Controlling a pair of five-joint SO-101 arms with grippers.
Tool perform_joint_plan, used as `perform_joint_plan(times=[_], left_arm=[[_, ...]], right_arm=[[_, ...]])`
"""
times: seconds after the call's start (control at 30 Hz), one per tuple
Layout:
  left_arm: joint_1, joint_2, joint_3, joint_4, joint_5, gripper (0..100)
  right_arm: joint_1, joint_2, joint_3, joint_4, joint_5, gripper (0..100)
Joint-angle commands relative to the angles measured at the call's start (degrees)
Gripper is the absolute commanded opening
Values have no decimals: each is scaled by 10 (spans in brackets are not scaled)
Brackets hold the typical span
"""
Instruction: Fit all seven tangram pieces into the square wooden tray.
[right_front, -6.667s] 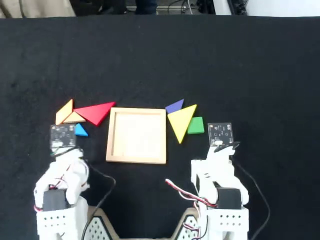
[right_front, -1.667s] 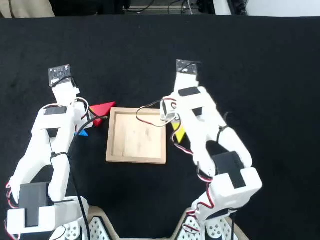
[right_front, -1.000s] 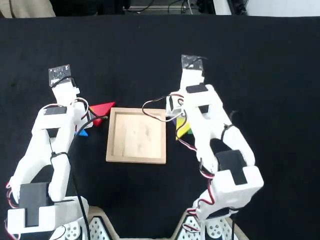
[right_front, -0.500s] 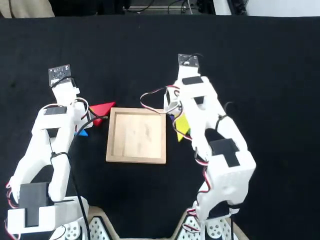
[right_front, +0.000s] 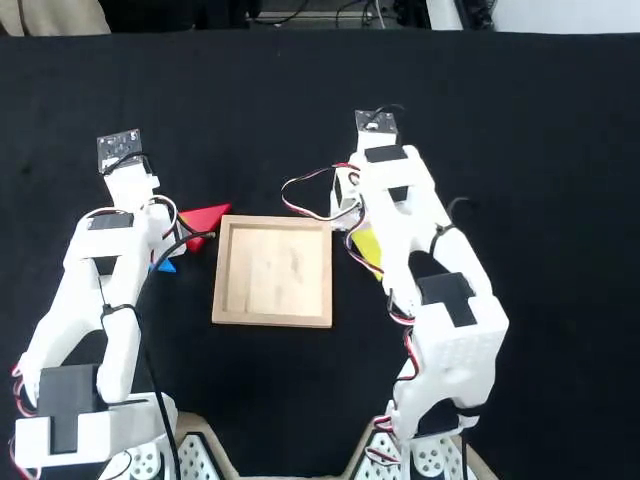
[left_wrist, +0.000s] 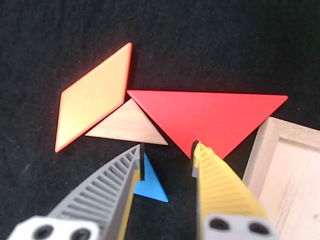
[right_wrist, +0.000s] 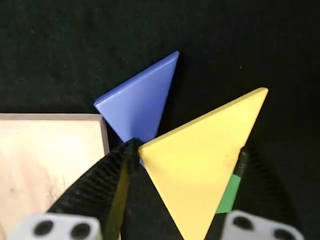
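Observation:
The square wooden tray (right_front: 272, 321) lies with nothing in it between two groups of pieces. My left gripper (left_wrist: 168, 147) hangs open over the left group, its tips just short of the big red triangle (left_wrist: 210, 114). An orange parallelogram (left_wrist: 92, 95) and a wood-coloured triangle (left_wrist: 127, 128) lie beyond the tips, and a small blue triangle (left_wrist: 149, 186) lies under the fingers. My right gripper (right_wrist: 186, 150) is open, one finger on each side of the big yellow triangle (right_wrist: 200, 155). A violet-blue triangle (right_wrist: 140, 100) lies beyond it, and a green piece (right_wrist: 229, 195) peeks out from beneath.
Everything rests on a black cloth. A corner of the tray (left_wrist: 265, 145) sits close beside my left gripper's yellow finger (left_wrist: 215, 185), and the tray's rim (right_wrist: 50, 117) also borders the violet-blue triangle. The right arm (right_front: 400, 210) covers most of the right group.
Both arms have stretched out from folded poses over the two piece groups. Over the last second the right arm shifted slightly above the yellow triangle; the left arm stayed still.

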Motion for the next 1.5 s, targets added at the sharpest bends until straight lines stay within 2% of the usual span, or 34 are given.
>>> perform_joint_plan(times=[0.0,0.17,0.47,0.6,0.7,0.77,1.0,1.2,1.47], left_arm=[[0,-2,-26,-34,1,177],[0,-2,-8,-69,1,177],[0,-2,-7,-69,0,177],[0,-2,-7,-69,0,177],[0,-2,-7,-69,0,177],[0,-2,-7,-69,0,177],[0,-2,-7,-70,0,177],[0,-2,-7,-70,0,177],[0,-2,-7,-69,0,177]], right_arm=[[42,-48,-5,23,7,221],[62,-103,44,6,40,165],[65,-156,87,-10,46,163],[61,-159,92,-6,91,166],[65,-160,92,-5,96,169],[65,-159,92,-4,115,204],[65,-159,92,36,136,452],[65,-157,109,28,136,459],[64,-128,135,-49,135,459]])
